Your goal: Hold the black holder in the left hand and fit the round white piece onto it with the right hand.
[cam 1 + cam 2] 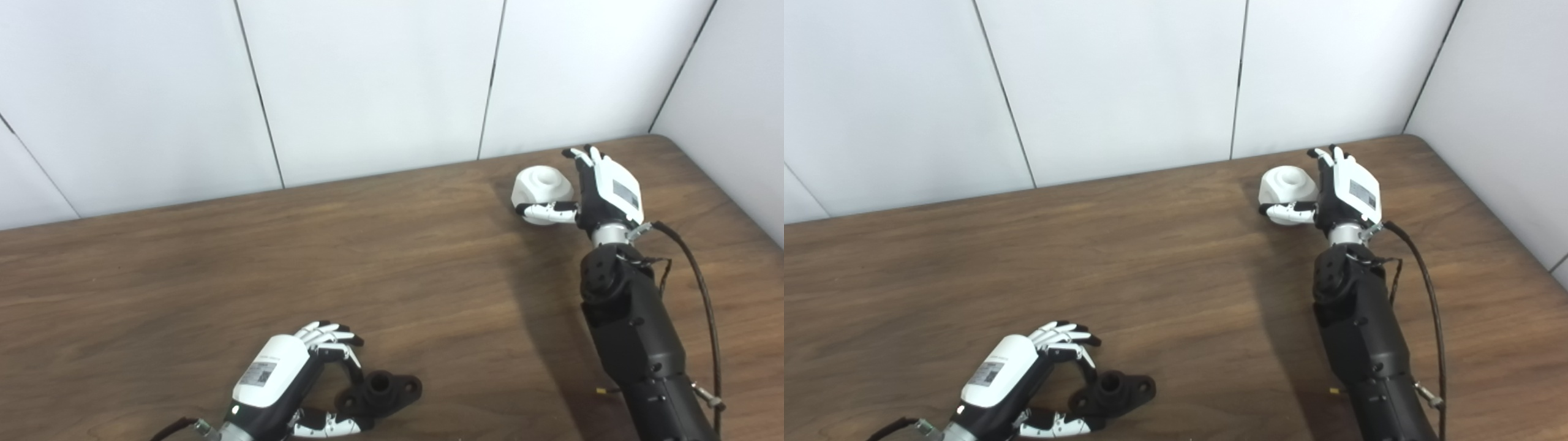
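White wall panels close in a brown wooden table (380, 257) on two sides, meeting at the far right corner. Taking the black holder (383, 392) as the landmark, it lies flat at the near edge of the table, its central socket facing up and a pierced ear out to each side. That upward socket looks like the seat meant for the other part, so lying this way it can be gripped by its flank without covering the opening.

The left hand (288, 376) sits just left of the holder, its back turned up. Its fingers (327, 337) curl over the holder's far side and its thumb reaches along the near side, touching the near ear. The hand is half closed around the holder, its near ear pinched between index finger and thumb; the holder appears to rest on the table, but I judge the grasp as made.

Well apart from the holder, far to the right and toward the back corner, the white piece (542, 187) stands on the table with its round recess facing up. The right hand (603, 196) is held level just right of it, palm toward it, thumb laid along its near side and fingers extended toward the back wall. It is open and cupping the piece rather than gripping. Both parts must be lifted and brought together.
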